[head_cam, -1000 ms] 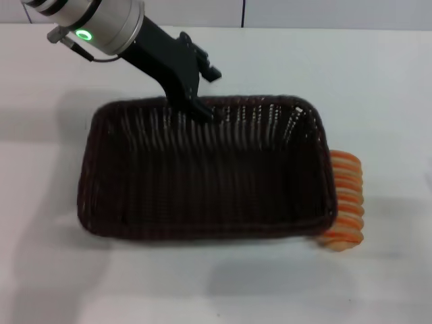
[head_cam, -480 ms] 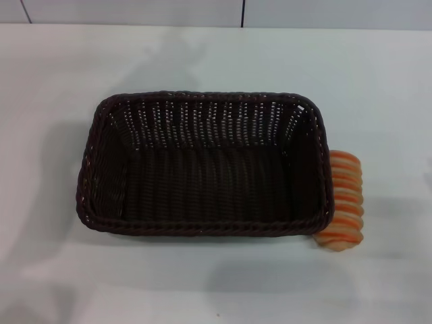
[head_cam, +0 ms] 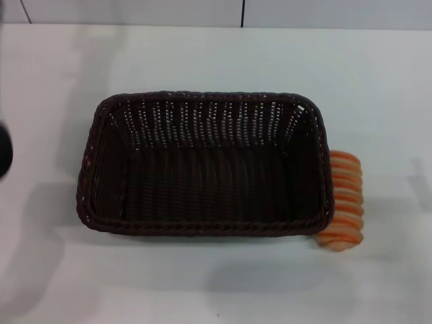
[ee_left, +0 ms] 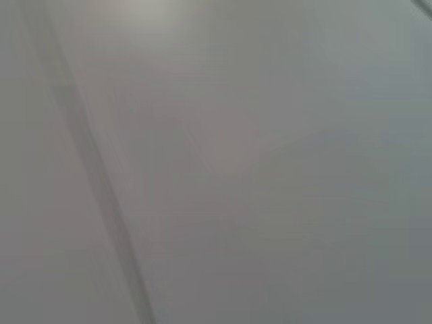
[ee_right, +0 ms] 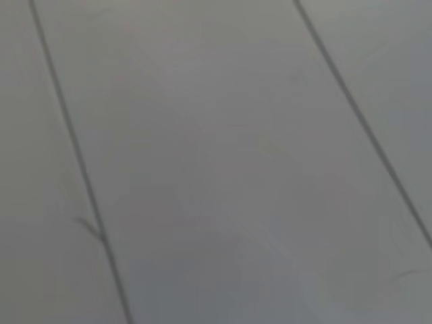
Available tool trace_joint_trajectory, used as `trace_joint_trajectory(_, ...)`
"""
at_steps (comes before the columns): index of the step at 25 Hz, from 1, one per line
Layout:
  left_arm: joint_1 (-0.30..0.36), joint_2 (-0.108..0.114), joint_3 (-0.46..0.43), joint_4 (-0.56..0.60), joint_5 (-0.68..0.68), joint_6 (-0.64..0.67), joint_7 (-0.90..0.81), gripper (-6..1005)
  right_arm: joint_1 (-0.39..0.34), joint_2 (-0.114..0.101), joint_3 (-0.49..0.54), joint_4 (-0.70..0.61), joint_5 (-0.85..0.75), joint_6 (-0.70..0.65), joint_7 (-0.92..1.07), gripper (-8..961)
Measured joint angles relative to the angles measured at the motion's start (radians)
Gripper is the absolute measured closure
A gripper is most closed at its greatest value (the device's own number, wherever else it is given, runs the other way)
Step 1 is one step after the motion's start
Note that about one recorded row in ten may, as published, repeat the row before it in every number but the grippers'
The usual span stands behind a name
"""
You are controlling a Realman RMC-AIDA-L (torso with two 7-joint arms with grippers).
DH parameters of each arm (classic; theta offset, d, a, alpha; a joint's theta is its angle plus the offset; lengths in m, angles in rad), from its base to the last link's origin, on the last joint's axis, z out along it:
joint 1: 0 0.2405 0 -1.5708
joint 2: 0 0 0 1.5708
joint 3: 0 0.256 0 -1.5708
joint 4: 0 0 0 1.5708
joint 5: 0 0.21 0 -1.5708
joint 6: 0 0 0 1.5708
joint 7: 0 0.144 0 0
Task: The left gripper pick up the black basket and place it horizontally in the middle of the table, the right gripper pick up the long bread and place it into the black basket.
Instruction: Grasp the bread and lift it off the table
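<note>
The black basket [head_cam: 205, 223] lies flat and lengthwise across the middle of the white table [head_cam: 216, 290], open side up and empty. The long bread [head_cam: 345, 201] lies on the table against the outside of the basket's right end, partly hidden by its rim. A dark blurred shape [head_cam: 3, 152] shows at the left edge of the head view, away from the basket; I cannot tell which part of the left arm it is. No gripper fingers show in any view. The right gripper is out of view.
A grey wall with dark vertical seams [head_cam: 243, 12] runs behind the table's far edge. Both wrist views show only plain grey panels with dark seams [ee_right: 74, 162]. Bare tabletop lies in front of, behind and to the left of the basket.
One second ago the left gripper held the basket's far rim. It has let go and moved out to the left. The basket has settled flat; the bread has not moved.
</note>
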Motion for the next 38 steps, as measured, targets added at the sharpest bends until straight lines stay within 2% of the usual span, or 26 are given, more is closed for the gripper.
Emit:
trace_joint_trajectory(2, 0.029, 0.003, -0.009, 0.121, 0.073, 0.148, -0.275, 234, 0.005, 0.0, -0.034, -0.01, 0.0, 0.001, -0.007, 128)
trace_joint_trajectory(3, 0.029, 0.003, -0.009, 0.121, 0.073, 0.148, -0.275, 234, 0.008, 0.0, -0.051, -0.015, 0.0, 0.004, -0.009, 128)
trace_joint_trajectory(4, 0.041, 0.006, -0.031, 0.182, 0.109, 0.167, -0.423, 233, 0.01, 0.0, -0.066, -0.02, 0.0, 0.01, -0.009, 128)
trace_joint_trajectory(6, 0.043, 0.007, -0.043, 0.207, 0.12, 0.17, -0.469, 233, 0.016, 0.0, -0.101, -0.028, 0.0, 0.031, -0.01, 128)
trace_joint_trajectory(8, 0.03, 0.012, -0.13, 0.416, 0.196, 0.206, -0.742, 233, 0.022, 0.0, -0.134, -0.029, 0.0, 0.052, -0.01, 128)
trace_joint_trajectory(9, 0.024, 0.012, -0.144, 0.452, 0.205, 0.213, -0.766, 233, 0.026, 0.0, -0.149, -0.03, 0.0, 0.064, -0.01, 128)
trace_joint_trajectory(11, 0.012, 0.012, -0.165, 0.511, 0.219, 0.226, -0.79, 233, 0.034, -0.001, -0.173, -0.03, 0.0, 0.095, -0.01, 128)
trace_joint_trajectory(15, 0.012, 0.012, -0.165, 0.511, 0.219, 0.226, -0.79, 233, 0.057, 0.001, -0.203, -0.029, 0.0, 0.18, -0.011, 128)
trace_joint_trajectory(16, 0.003, 0.009, -0.187, 0.606, 0.229, 0.236, -0.789, 232, 0.064, 0.002, -0.209, -0.028, 0.0, 0.203, -0.011, 128)
trace_joint_trajectory(18, 0.012, 0.007, -0.184, 0.622, 0.23, 0.234, -0.785, 232, 0.078, 0.002, -0.218, -0.025, 0.0, 0.242, -0.011, 129)
trace_joint_trajectory(29, 0.009, 0.006, -0.173, 0.649, 0.254, 0.215, -0.781, 231, 0.172, 0.005, -0.242, 0.0, 0.0, 0.445, -0.012, 145)
trace_joint_trajectory(38, 0.0, 0.006, -0.172, 0.65, 0.26, 0.2, -0.779, 231, 0.2, -0.001, -0.241, 0.038, 0.0, 0.537, 0.008, 157)
